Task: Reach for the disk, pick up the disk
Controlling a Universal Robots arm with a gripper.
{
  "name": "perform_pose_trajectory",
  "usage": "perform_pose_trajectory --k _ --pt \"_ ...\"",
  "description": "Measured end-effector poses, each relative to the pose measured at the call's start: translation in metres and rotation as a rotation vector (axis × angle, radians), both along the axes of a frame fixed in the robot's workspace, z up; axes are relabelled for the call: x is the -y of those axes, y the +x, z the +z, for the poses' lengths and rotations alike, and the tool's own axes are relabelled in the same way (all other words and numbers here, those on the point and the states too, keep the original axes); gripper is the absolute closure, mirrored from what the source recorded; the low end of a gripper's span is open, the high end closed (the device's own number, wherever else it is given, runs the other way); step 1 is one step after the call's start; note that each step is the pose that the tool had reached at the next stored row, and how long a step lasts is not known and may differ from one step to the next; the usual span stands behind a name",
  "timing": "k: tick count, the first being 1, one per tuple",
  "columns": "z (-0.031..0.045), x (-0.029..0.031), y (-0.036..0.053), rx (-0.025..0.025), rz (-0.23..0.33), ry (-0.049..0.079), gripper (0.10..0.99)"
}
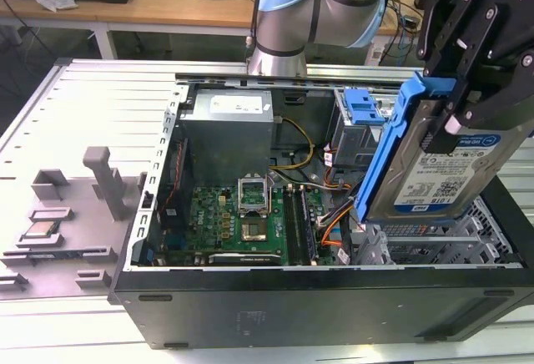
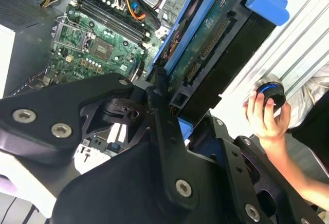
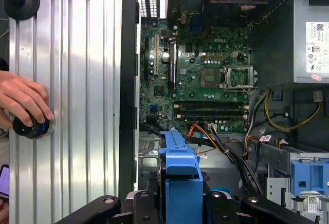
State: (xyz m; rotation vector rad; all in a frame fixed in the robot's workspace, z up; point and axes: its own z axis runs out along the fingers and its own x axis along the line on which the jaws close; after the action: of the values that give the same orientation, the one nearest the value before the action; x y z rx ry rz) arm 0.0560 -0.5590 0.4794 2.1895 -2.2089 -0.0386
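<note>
One hard drive is the whole business here. In the exterior view the disk [image 1: 442,172], silver with a white-and-blue label and a blue plastic frame [image 1: 390,143] along its edge, hangs tilted on edge above the open computer case [image 1: 250,314], toward the exterior view's right. The gripper [image 1: 446,105] is clamped on its upper end, fingers pressing either face. Beneath it lie the drive cage [image 1: 442,243] and a bundle of orange and black cables [image 1: 334,222]; the motherboard [image 1: 242,214] sits further toward the exterior view's left. My judgement: the grip takes only one end, so the disk could pivot or slide out and drop onto the cage or cables.

In the second wrist view the black gripper [image 2: 169,106] linkage holds the drive [image 2: 216,44], whose connector edge faces the camera, inside the blue frame [image 2: 264,0]. A person's hand [image 2: 264,113] rests on a round black knob [image 2: 271,93] just beside the case; that hand is near the arm's path, a risk if either swings sideways.

In the first wrist view the blue frame [image 3: 180,183] sits between the gripper [image 3: 180,206] fingers, with cables [image 3: 226,147] touching or just beside it. A snag there could tug the frame loose. The hand [image 3: 23,100] covers the knob [image 3: 32,126] on the ribbed metal table [image 3: 77,54].
</note>
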Motion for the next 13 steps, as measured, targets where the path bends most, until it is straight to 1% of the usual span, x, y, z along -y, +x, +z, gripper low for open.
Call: perform_pose_trajectory --k 5,10,13 --pt "-0.0027 0.0 0.0025 0.0 0.0 0.0 0.722" --pt "-0.008 0.0 0.0041 -0.0001 0.0 0.0 0.722" --pt "-0.0126 0.0 0.006 -0.0006 0.0 0.0 0.722"
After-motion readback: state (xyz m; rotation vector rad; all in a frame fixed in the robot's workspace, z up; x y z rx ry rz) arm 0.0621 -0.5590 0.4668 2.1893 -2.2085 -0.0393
